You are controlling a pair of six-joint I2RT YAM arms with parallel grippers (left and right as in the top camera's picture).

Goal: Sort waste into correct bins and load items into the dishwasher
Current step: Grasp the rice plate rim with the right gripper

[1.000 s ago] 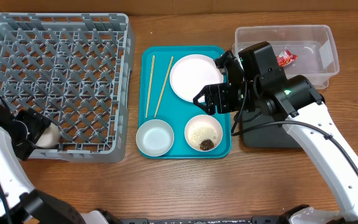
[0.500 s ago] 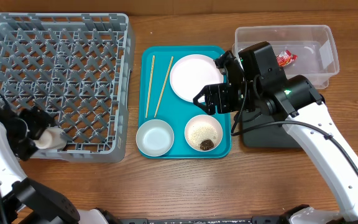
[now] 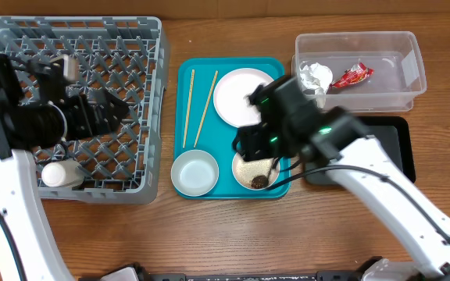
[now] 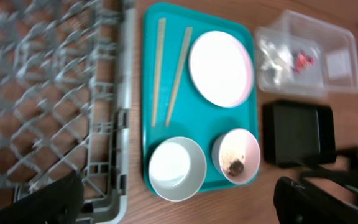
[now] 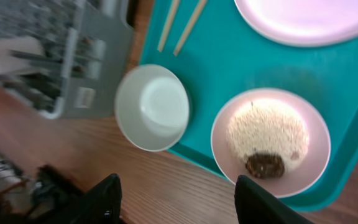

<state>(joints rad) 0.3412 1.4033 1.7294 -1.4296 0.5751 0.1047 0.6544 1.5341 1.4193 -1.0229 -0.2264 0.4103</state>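
While the white cup (image 3: 59, 173) lies in the rack's (image 3: 143, 94) seven o'clock corner, the left jaws gape wide above the rack. The right jaws, about half open and closing, hover over the rice dish (image 5: 316, 168).

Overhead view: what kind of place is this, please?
Probably a robot test bench staged as a dish-clearing station: a wooden table carrying a grey dish rack, a teal tray and a clear waste tub.
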